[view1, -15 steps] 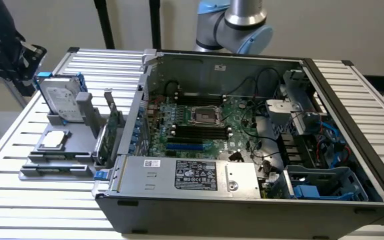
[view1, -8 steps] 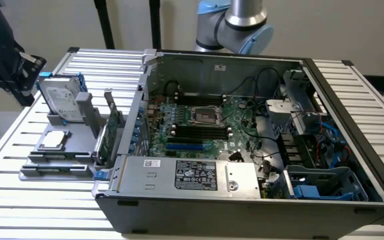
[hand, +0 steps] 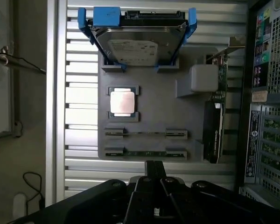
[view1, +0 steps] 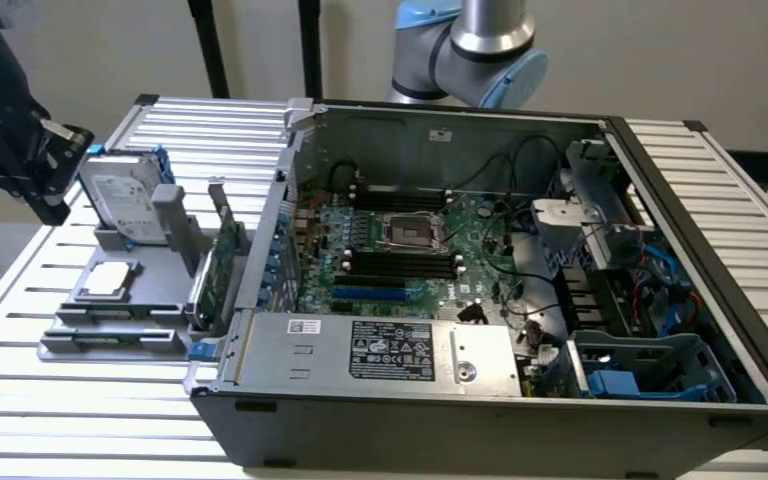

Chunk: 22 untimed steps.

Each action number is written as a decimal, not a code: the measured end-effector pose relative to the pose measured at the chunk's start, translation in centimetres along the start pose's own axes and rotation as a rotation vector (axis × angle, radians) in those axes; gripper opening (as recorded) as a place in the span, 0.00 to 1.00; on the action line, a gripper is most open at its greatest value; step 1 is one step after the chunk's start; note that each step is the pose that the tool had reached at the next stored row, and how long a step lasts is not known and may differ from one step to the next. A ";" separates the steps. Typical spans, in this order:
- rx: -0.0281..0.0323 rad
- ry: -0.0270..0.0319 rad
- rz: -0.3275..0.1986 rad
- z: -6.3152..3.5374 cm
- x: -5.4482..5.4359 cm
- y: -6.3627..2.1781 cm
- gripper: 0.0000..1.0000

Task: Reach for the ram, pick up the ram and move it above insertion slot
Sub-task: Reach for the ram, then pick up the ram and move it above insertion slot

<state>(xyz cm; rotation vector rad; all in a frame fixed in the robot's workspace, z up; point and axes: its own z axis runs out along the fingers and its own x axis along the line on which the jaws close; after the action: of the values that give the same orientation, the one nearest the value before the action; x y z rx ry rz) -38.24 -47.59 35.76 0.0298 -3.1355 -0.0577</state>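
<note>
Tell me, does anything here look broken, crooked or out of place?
Nothing stands out. The hard drive, chip and two memory sticks each sit in their holders on the gray tray, and the computer case beside it lies open, nothing spilled or broken.

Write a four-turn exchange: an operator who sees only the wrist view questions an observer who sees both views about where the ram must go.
Operator: I see the ram in its tray, and the end effector shut, holding nothing. Is the case open?
Observer: Yes. The case lies open, with its board facing up.
Operator: Where are the slots?
Observer: Black slots lie beside the socket, on the side toward the power supply.
</note>
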 end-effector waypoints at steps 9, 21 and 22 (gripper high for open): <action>0.0003 0.0032 -0.089 0.12 0.0 -0.05 0.11; 0.0013 0.0112 -0.307 0.31 0.0 -0.06 0.11; 0.0015 0.0119 -0.325 0.33 0.0 -0.06 0.11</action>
<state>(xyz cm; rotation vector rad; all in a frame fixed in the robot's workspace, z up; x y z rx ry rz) -38.24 -47.63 35.43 0.5364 -3.0835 -0.0557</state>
